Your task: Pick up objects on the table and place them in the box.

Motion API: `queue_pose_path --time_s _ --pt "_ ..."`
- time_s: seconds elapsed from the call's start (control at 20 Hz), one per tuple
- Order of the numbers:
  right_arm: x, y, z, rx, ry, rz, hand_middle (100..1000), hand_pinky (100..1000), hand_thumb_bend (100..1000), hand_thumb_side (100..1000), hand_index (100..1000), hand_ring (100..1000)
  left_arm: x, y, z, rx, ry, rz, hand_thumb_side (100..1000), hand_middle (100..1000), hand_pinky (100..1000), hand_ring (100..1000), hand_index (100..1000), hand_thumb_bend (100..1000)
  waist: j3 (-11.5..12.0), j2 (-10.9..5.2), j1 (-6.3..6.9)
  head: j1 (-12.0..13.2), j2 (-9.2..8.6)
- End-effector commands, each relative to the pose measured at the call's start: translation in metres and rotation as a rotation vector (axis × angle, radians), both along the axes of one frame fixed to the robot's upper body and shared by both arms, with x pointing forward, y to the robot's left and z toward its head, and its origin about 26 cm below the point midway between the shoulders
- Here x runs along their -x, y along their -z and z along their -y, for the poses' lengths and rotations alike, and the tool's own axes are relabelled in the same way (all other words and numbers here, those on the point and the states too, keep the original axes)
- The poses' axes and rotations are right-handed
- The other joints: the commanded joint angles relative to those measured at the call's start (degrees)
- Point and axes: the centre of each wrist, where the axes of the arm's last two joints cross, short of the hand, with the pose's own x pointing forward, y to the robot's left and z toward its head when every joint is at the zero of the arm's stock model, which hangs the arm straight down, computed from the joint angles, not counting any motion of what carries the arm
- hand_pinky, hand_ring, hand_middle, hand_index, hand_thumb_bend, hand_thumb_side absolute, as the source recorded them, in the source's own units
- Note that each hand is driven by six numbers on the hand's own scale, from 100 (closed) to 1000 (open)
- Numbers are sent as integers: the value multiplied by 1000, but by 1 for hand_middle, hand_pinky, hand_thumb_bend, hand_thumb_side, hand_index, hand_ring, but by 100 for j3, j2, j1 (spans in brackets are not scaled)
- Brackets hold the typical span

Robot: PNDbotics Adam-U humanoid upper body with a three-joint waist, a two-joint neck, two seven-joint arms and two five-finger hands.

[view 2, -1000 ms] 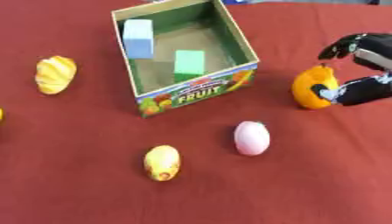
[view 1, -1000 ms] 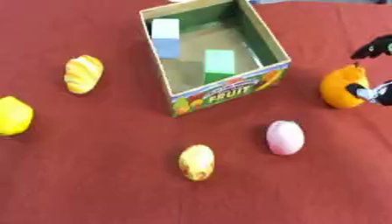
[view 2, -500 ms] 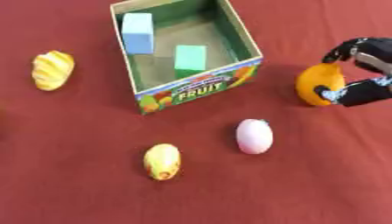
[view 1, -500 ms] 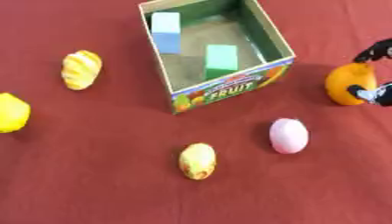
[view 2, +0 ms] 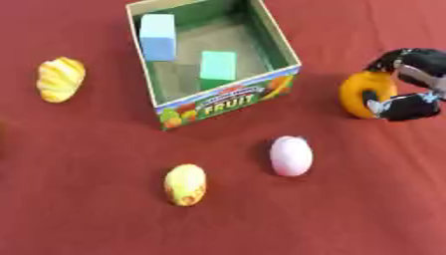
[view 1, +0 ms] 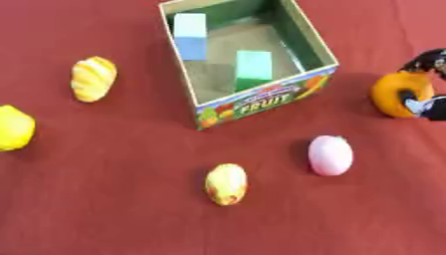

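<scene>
An open cardboard fruit box (view 2: 228,97) stands at the top centre, holding a light blue block (view 2: 158,38) and a green block (view 2: 218,68). At the right edge my right hand (view 2: 409,84) is curled round an orange fruit (view 2: 359,95), which sits on or just above the red cloth. A pink oval fruit (view 2: 290,155) and a yellow-orange fruit (view 2: 185,184) lie in front of the box. A striped yellow pastry-like piece (view 2: 60,78) lies to the left, and a lemon (view 1: 15,127) at the far left edge. My left hand shows in neither view.
The red tablecloth (view 1: 104,209) covers everything in view. Open cloth lies across the front and between the box and the left-hand pieces.
The orange fruit and my right hand have stayed at the right of the box, shifting only slightly with the picture. The other pieces lie as before.
</scene>
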Motion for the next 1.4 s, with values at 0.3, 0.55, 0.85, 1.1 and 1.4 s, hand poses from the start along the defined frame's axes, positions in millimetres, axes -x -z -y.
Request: queue_pose_path --time_s 0.3,0.55,0.85,1.1,1.4 --pt "4 -16 -6 -16 -30 131 638 805 100 295 675 736 2 -9 -1 -35 2 25 539 558 729 586 820 100 -26 -190 -11 25 -44" --pt "17 -37 -27 -48 -111 218 633 806 100 236 672 726 3 -9 -2 -40 -3 26 532 557 729 588 820 100 -62 -276 -22 48 -28" --pt "41 -75 -62 -60 -270 329 637 810 100 199 675 723 3 -9 -2 -49 -8 23 526 557 729 593 819 100 -79 -404 -52 50 10" --pt "43 -102 -88 -65 -407 364 641 811 100 186 678 722 3 -10 -1 -60 -2 22 517 557 728 594 819 100 -29 -495 -101 13 54" --pt "29 -120 -125 -104 -521 336 583 813 100 175 641 694 2 -12 0 -70 11 24 517 557 728 595 819 100 41 -533 -145 -25 70"
